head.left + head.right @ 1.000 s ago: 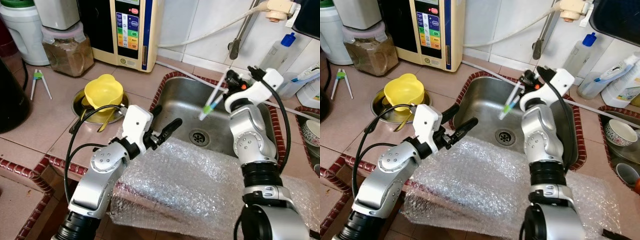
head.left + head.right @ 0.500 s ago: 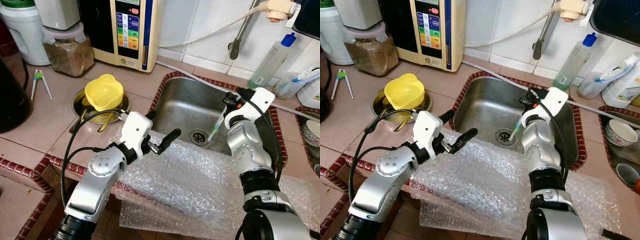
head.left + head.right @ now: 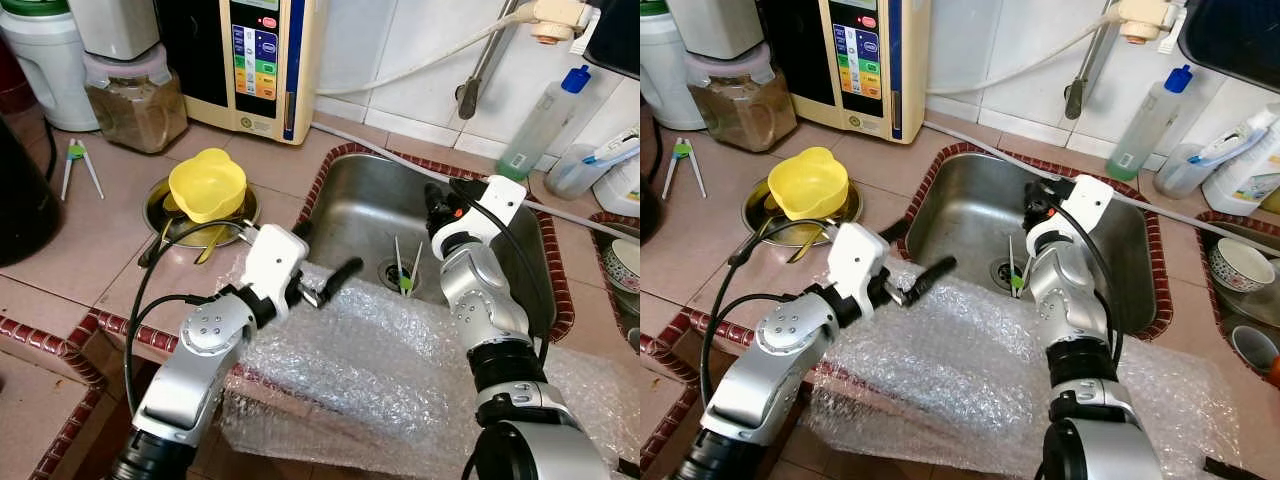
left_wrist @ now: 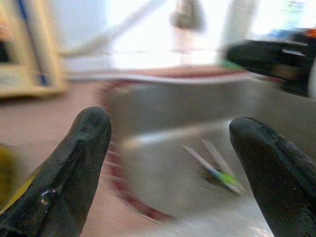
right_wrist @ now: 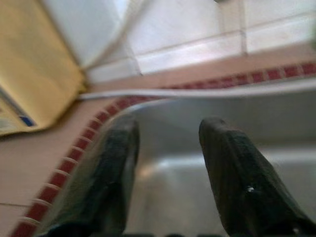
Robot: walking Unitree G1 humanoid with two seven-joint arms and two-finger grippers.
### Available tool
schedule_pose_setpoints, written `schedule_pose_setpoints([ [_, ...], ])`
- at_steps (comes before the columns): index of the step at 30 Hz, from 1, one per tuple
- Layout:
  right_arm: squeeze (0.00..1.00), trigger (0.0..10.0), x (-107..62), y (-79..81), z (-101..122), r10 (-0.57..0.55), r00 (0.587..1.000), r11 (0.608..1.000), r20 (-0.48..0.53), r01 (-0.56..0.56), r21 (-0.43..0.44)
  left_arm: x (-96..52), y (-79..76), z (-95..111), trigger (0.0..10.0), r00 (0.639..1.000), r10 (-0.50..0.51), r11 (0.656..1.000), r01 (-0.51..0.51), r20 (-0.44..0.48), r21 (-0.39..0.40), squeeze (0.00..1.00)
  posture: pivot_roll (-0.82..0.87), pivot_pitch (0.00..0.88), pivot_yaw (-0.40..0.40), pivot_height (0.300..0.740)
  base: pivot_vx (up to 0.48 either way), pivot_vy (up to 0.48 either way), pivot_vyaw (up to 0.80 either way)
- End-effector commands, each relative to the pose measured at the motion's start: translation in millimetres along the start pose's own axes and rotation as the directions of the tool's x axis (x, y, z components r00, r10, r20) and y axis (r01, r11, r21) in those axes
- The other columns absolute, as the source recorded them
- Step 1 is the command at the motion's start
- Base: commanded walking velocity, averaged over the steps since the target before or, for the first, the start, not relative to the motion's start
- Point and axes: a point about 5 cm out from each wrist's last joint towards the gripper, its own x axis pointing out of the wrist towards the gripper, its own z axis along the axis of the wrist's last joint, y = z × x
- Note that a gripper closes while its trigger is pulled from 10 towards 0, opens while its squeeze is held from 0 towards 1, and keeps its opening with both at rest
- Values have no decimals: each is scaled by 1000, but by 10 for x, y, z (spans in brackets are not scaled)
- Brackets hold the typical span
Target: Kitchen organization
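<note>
Head cam: training chopsticks (image 3: 404,270) w/ green clip lay in the sink (image 3: 370,205) by the drain, mid frame. Right end effector (image 3: 433,199) hung over the sink, fingers apart, holding nothing. Left end effector (image 3: 322,262) spread wide over bubble wrap (image 3: 370,370) on the tabletop (image 3: 90,240).

Left wrist: blurry, fingers (image 4: 74,168) wide, chopsticks btwn them.

Right wrist: fingers (image 5: 232,168) parted above sink.

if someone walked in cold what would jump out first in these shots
Probably the two silver arms reaching over a crinkled sheet of bubble wrap draped across the counter's front edge. Next, the steel sink, where green-and-white training chopsticks lie by the drain, with the open right tool just above. The bright yellow bowl sits in a metal dish left of the sink.
</note>
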Motion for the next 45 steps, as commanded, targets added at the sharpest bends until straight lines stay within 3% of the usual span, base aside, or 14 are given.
schedule_pose_setpoints([
  [1,1000,10000,-20,51,58,53,998,999,23,-52,-16,33,133,113,10000,994,87,996,-88,58,14,1000,109,121,-104,740,0,0,0],
  [8,1000,10000,-155,376,31,264,964,962,33,-260,-84,58,572,202,10000,936,343,939,-345,78,8,1000,104,118,-101,740,0,0,0],
  [20,1000,10000,-500,736,0,519,855,846,-13,-516,-136,50,810,39,10000,852,522,848,-523,-35,-91,1000,100,113,-99,740,0,0,0],
  [22,1000,10000,-579,780,1,558,830,821,-23,-555,-134,74,851,38,10000,839,543,834,-545,-47,-90,671,95,111,-98,740,0,0,0],
  [23,1000,10000,-617,804,-3,576,816,807,-33,-575,-132,92,883,27,10000,828,557,821,-561,-64,-105,243,93,114,-102,740,0,0,0],
  [24,1000,10000,-638,821,-11,589,807,798,-41,-589,-128,97,905,23,10000,821,566,814,-571,-76,-111,0,91,122,-102,740,0,0,0],
  [36,1000,10000,-808,977,-79,676,729,718,-111,-685,-126,133,906,-198,10000,801,526,797,-581,-286,-162,0,90,119,-98,740,0,0,0],
  [38,1000,10000,-809,978,-79,676,728,717,-112,-686,-126,133,899,-208,8471,802,520,799,-578,-293,-163,0,90,120,-98,740,0,0,0],
  [39,1000,10000,-812,979,-78,677,727,715,-115,-687,-127,135,893,-213,4706,807,512,805,-570,-295,-162,0,90,120,-98,740,0,0,0],
  [40,957,10000,-815,979,-77,678,726,714,-118,-688,-129,137,885,-214,1176,813,501,813,-560,-295,-162,0,90,120,-98,740,0,0,0],
  [41,761,10000,-818,978,-77,678,725,713,-121,-689,-130,134,885,-217,0,814,499,815,-557,-296,-160,0,90,120,-98,740,0,0,0],
  [42,761,10000,-819,978,-77,678,724,713,-123,-689,-130,132,887,-219,0,814,499,815,-557,-297,-159,0,90,120,-98,740,0,0,0],
  [44,82,10000,-823,976,-81,680,722,710,-127,-692,-132,122,904,-228,0,810,502,809,-564,-303,-165,0,91,121,-99,740,0,0,0],
  [45,24,10000,-823,976,-81,681,721,709,-128,-693,-132,119,910,-229,0,808,505,807,-567,-304,-166,0,91,121,-99,740,0,0,0],
])
